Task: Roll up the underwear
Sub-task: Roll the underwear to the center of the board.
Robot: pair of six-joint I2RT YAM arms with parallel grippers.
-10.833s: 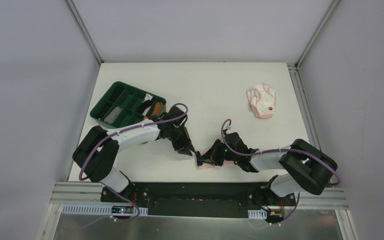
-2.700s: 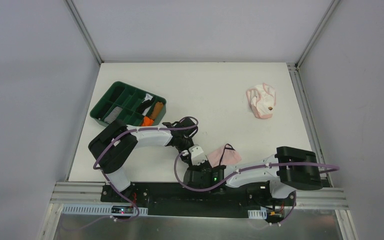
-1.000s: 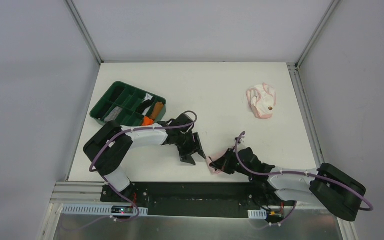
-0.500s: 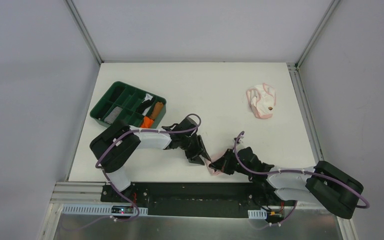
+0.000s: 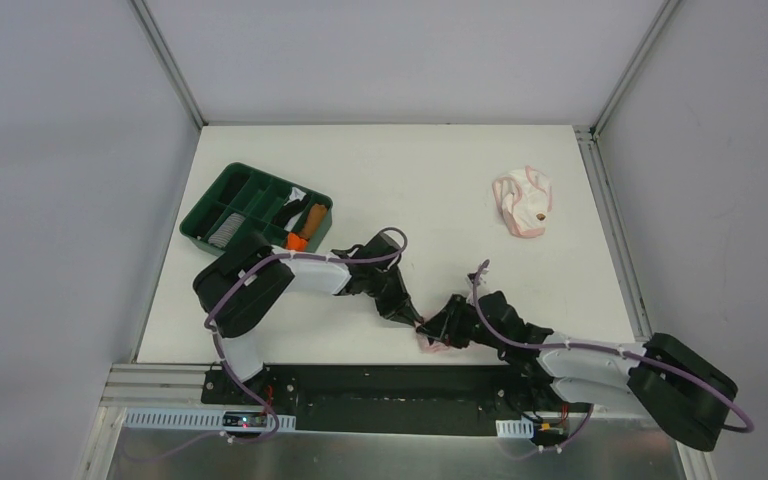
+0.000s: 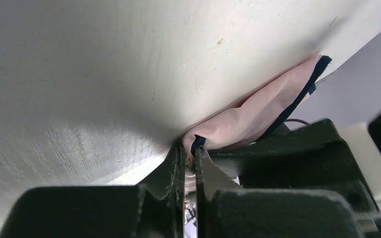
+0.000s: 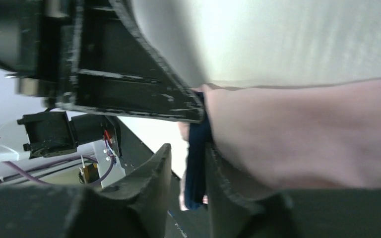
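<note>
Left gripper [image 6: 187, 152] is clamped tight on the navy-edged corner of the pink underwear [image 6: 250, 114] near the front edge of the table [image 5: 440, 180], probably anchoring it for rolling. Right gripper [image 7: 187, 153] has the hem between slightly parted fingers [image 7: 156, 171]; can't tell if it's gripping.

Right of the green tray [image 5: 210, 200], pink underwear [image 6: 238, 121] is showing navy edging; farther right, paler underwear [image 5: 522, 205] is showing pink edging.
</note>
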